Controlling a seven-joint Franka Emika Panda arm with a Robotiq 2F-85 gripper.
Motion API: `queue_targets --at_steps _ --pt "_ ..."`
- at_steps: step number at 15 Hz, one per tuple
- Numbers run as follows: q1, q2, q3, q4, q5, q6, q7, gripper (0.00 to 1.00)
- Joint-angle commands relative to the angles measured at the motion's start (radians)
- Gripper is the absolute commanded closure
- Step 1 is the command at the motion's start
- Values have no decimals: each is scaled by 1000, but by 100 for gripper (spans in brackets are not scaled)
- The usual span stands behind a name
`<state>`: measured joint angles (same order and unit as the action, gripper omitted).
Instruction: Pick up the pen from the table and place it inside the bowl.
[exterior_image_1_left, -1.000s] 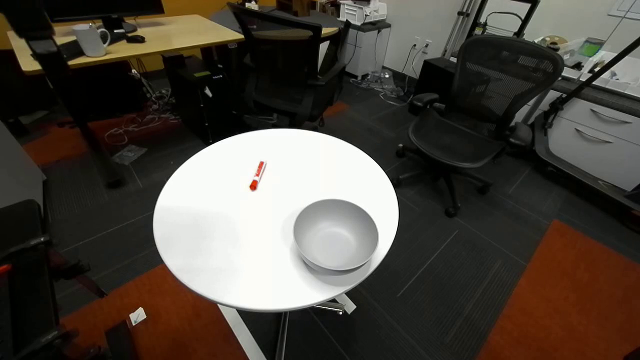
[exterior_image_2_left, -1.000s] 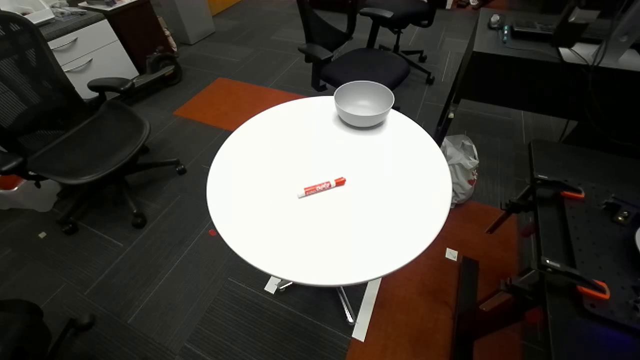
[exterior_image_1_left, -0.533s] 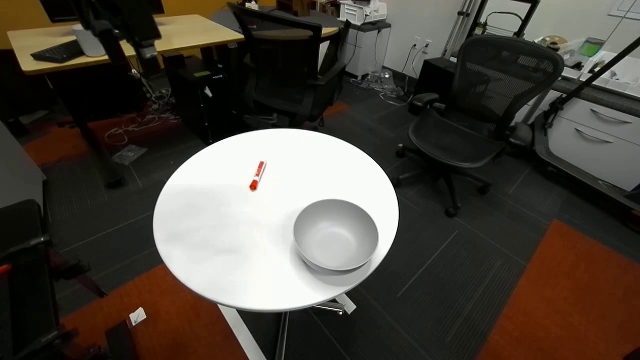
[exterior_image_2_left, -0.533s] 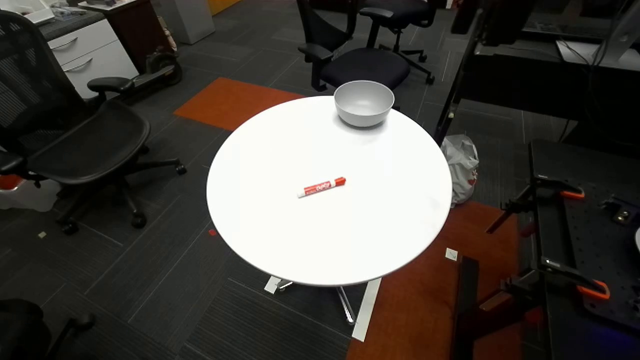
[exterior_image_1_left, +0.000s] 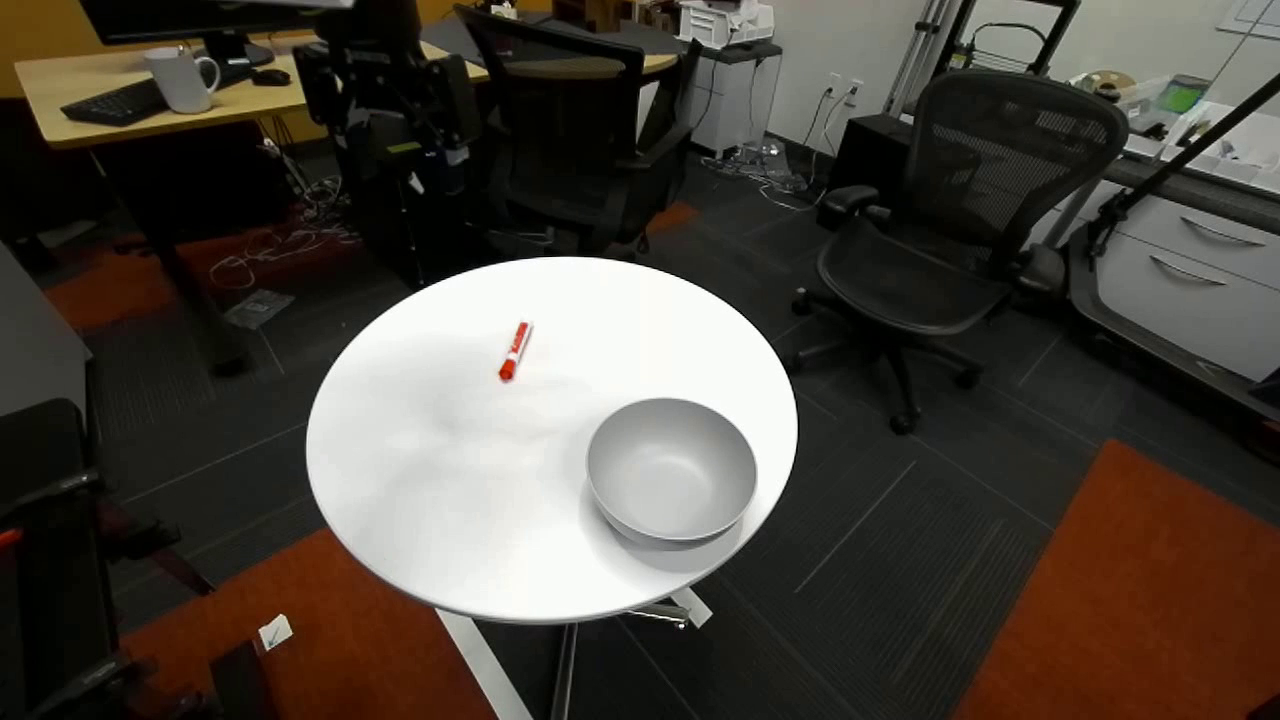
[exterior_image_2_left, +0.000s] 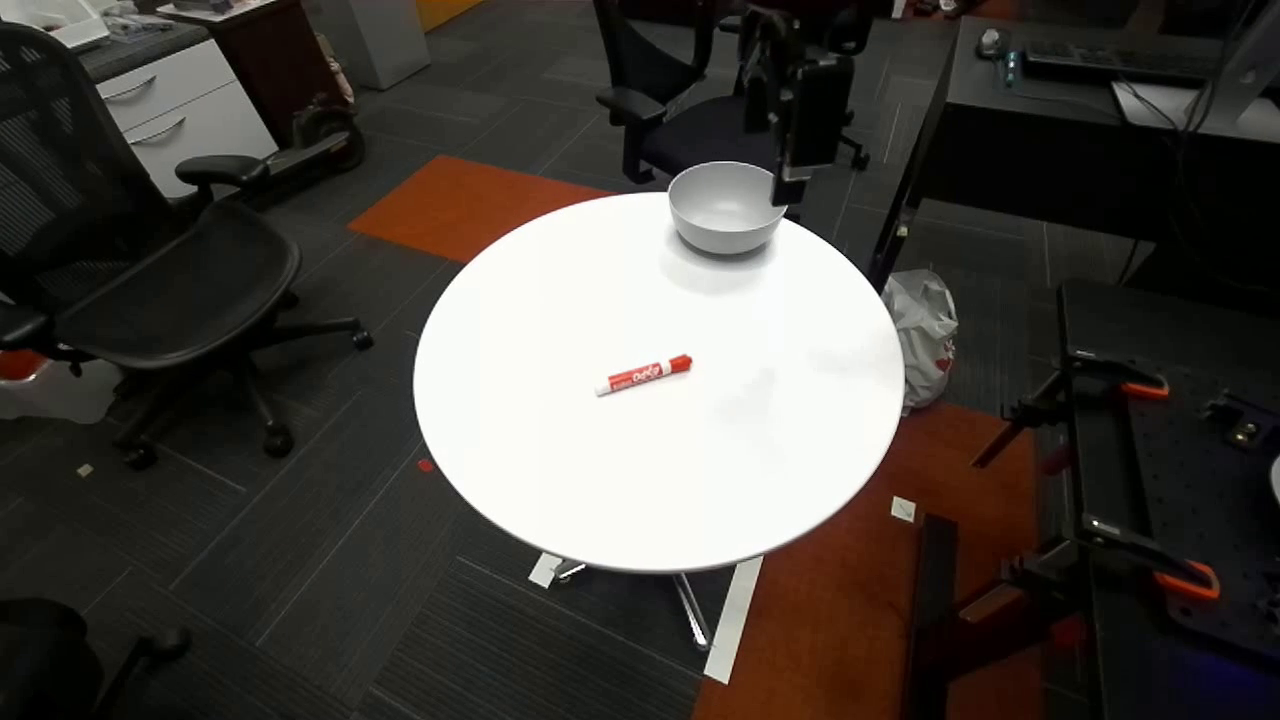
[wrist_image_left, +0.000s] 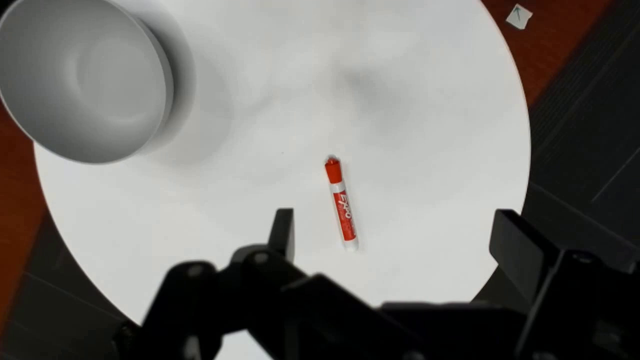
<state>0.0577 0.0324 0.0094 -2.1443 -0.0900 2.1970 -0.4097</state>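
Observation:
The pen (exterior_image_1_left: 516, 350) is a red and white marker lying flat on the round white table (exterior_image_1_left: 450, 480). It also shows in an exterior view (exterior_image_2_left: 643, 376) and in the wrist view (wrist_image_left: 342, 205), red cap pointing up the picture. The grey bowl (exterior_image_1_left: 670, 470) stands upright near the table's edge, with nothing in it; it shows at the upper left of the wrist view (wrist_image_left: 90, 85). My gripper (wrist_image_left: 395, 220) is wide open and empty, high above the table. In the wrist view the pen shows between the fingers, closer to the left one. In an exterior view the gripper (exterior_image_2_left: 790, 185) overlaps the bowl's rim.
A black office chair (exterior_image_1_left: 960, 200) stands beside the table. A wooden desk (exterior_image_1_left: 350, 65) with a mug (exterior_image_1_left: 183, 80) and monitor is behind. A black bench with orange-tipped clamps (exterior_image_2_left: 1190, 580) stands on another side. A plastic bag (exterior_image_2_left: 922, 335) is on the floor.
The arm has swung from the upper left toward the table in an exterior view, and from the upper right leftward in an exterior view. Its shadow shifted. Pen and bowl have not moved.

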Motion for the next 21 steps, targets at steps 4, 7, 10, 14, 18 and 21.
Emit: queue_targets --at_steps 4,7,10,14,18,21 --pt "-40 228 38 199 48 -8 -241 0" --pt "-40 222 41 171 35 -2 -213 0" --pt "-41 226 42 170 35 -2 -212 0" --pt "-42 233 44 169 36 28 -223 0" --pt "-53 299 59 185 34 133 -306 0" --pt "-59 360 66 195 27 232 -333 0"
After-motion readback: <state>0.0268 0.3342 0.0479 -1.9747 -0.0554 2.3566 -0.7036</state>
